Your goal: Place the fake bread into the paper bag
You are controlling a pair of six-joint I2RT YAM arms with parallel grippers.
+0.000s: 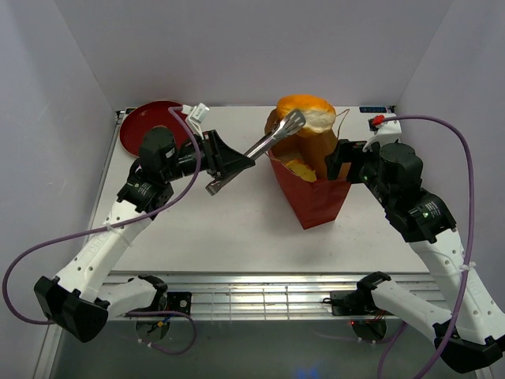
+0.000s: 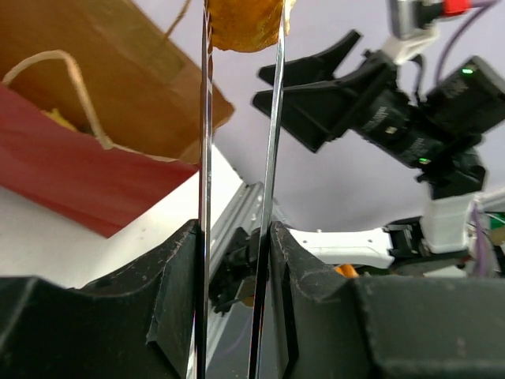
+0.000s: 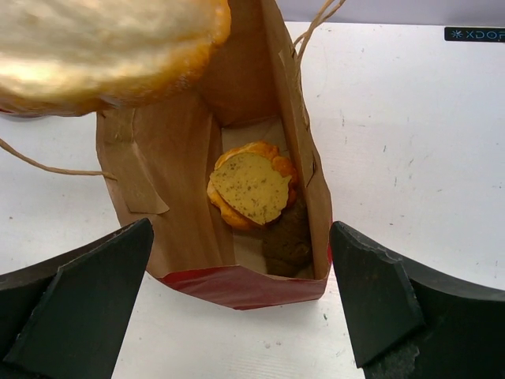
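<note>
The paper bag (image 1: pixel 319 197) stands upright on the table (image 1: pixel 237 229), a little right of the middle, its mouth open upward. By my reading the task is well on but not finished. The largest bread, a golden roll (image 1: pixel 312 118), hangs over the far part of the bag's mouth and is not yet inside.

The right wrist view looks down to the bottom of the bag. There a yellow-brown piece (image 3: pixel 251 189) lies flat with an orange rim at its edge; I cannot tell whether that rim is a separate bun beneath it. A dark brown piece (image 3: pixel 286 241) lies just beside it, touching it on the near side. So at least two pieces are in, and the roll has to be lowered and let go.

The red plate (image 1: pixel 146 122) sits at the far left. The part that shows bears no bread, but the left arm hides some of it.

The left arm reaches from the near left toward the far right, elbow bent. The left gripper (image 1: pixel 237 162) is clamped on a pair of metal tongs (image 1: pixel 264 146), pressing their two blades close together, and the tong tips pinch the roll.

The right arm bends in from the near right. The right gripper (image 1: pixel 338 162) sits just beside the bag's right rim with its fingers spread wide and nothing between them. I cannot tell whether it touches the paper.
</note>
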